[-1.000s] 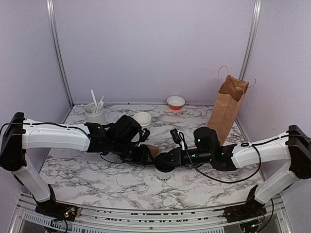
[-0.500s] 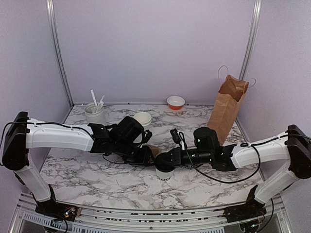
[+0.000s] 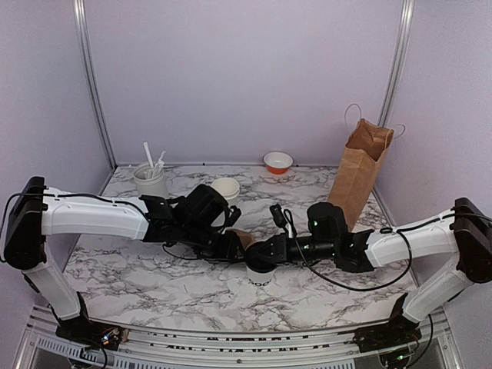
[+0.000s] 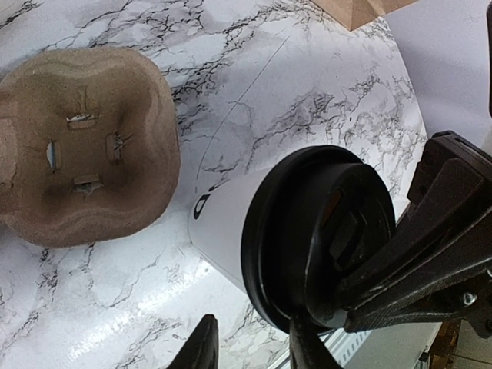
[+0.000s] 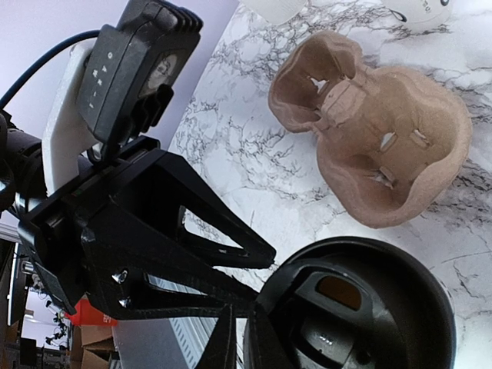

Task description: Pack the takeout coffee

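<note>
The left arm (image 3: 92,217) and the right arm (image 3: 407,242) are each built from white moulded link shells joined by black joint housings. The left gripper (image 5: 261,283) has matte black jaws of open triangular truss form, fastened with small silver screws (image 5: 120,275). At 10 o'clock from the jaws, a black camera module (image 5: 134,65) sits on a white bracket (image 5: 65,115), fed by a black cable (image 5: 46,58).

Small dark lettering runs along the side of the white takeout coffee cup (image 3: 259,281). It is too small and too hidden to read. Nothing else shows legible writing.
</note>
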Robot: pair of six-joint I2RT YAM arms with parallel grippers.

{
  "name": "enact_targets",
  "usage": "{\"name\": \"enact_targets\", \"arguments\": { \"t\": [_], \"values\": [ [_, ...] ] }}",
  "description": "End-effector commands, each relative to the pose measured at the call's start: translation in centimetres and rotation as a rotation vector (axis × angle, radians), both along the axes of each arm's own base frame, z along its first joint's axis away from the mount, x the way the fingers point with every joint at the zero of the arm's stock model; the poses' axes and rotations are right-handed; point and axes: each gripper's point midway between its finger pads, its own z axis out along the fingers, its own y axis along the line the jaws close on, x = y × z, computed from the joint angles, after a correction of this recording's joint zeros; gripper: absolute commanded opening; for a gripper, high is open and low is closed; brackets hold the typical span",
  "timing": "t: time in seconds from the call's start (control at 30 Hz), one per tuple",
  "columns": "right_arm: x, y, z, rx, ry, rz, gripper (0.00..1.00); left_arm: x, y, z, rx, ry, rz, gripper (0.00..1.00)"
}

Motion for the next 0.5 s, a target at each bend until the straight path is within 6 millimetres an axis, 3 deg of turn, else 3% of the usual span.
{"name": "enact_targets", "arguments": {
  "t": [0.0,0.47],
  "values": [
    [-1.2,-1.7,-5.4,-0.146,0.108,-0.006,0.07,-1.6,2.5,-5.0,0.187,0.06,-0.029,0.31],
    [-1.9,-2.4,-6.6,-0.142,0.133,-0.01,0.07,-4.3,5.6,-10.0,0.342,0.12,-0.03,0.31]
  ]
}}
